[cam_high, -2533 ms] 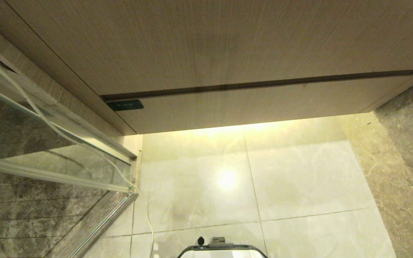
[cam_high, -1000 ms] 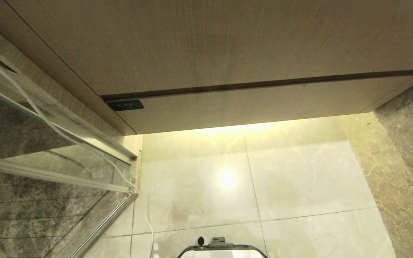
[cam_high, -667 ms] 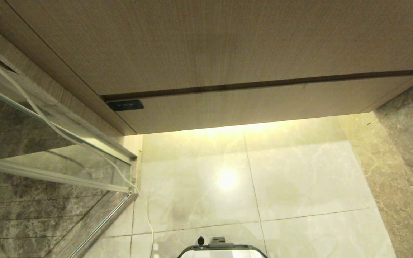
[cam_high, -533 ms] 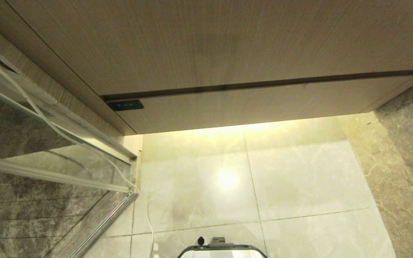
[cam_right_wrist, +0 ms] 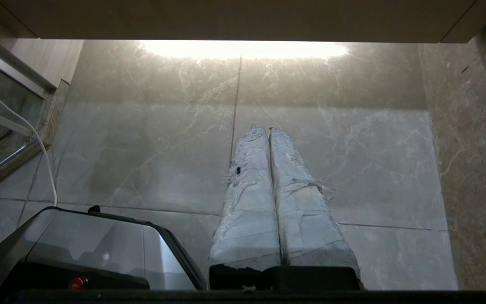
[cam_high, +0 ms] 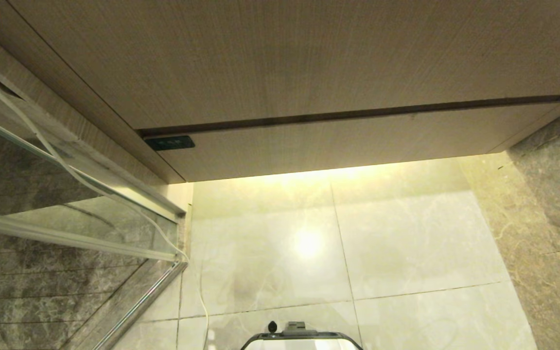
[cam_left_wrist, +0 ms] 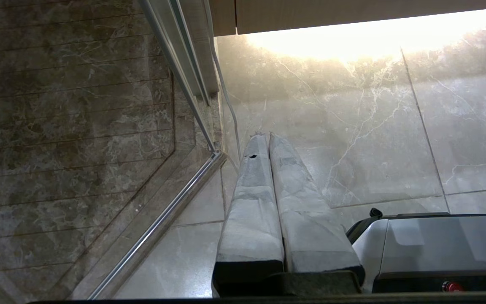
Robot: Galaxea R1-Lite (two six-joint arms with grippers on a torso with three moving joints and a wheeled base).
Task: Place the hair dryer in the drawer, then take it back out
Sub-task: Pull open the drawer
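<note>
Above the pale tiled floor [cam_high: 406,233], the drawer [cam_high: 348,141] sits pushed in flush below a taller wood panel [cam_high: 285,58]. The left tool [cam_left_wrist: 267,137] and right tool [cam_right_wrist: 267,130] both hang closed and empty. The hair dryer is nowhere visible.

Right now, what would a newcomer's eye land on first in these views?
The bright glow on the pale marble floor below the wooden vanity front, whose narrow drawer is shut. To the robot's left, a glass shower door with a white cord hanging along it. Both end effectors, left and right, hang shut over the floor; no hair dryer shows.
</note>
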